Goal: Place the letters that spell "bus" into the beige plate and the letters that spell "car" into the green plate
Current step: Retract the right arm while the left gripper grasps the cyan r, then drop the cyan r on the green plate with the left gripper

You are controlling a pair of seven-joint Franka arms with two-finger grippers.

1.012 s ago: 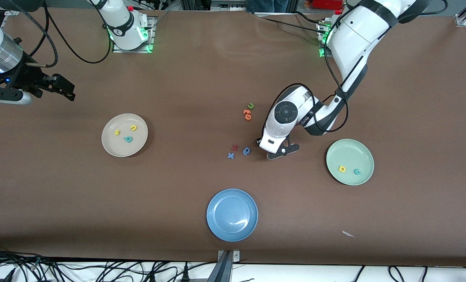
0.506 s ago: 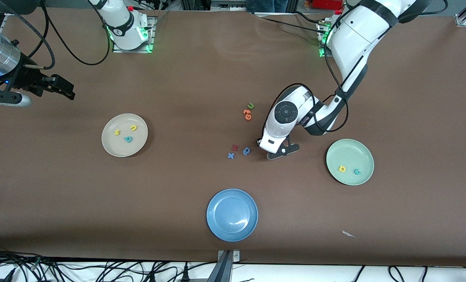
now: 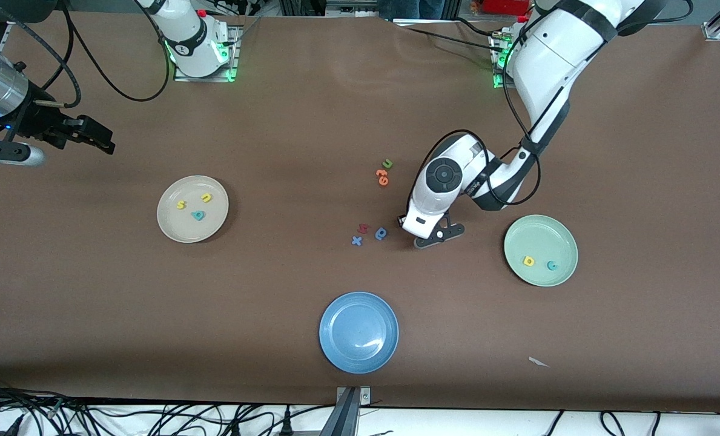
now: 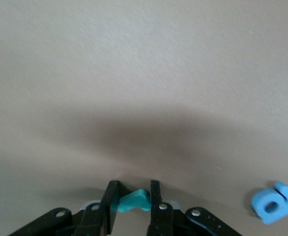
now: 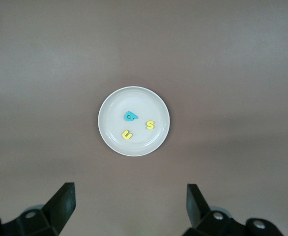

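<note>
1. Left wrist view: left gripper [image 4: 133, 201] low at the tabletop [image 4: 144, 73], jaws clamped on the teal "r" [image 4: 133, 200], near the blue round letter [image 4: 274, 202].
2. Right gripper [image 5: 129, 201] waits over the tabletop, jaws wide; "b" [image 5: 130, 116], "u" [image 5: 127, 134], "s" [image 5: 150, 125] lie in the beige plate [image 5: 109, 105].

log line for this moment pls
left hand: shut on teal letter, at table | right hand: open, waiting | green plate: two letters

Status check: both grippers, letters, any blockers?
Left gripper shut on the small teal foam letter, low at the table. Right gripper open, waiting high over the round beige plate. Blue round foam letter lies beside the left gripper.
</note>
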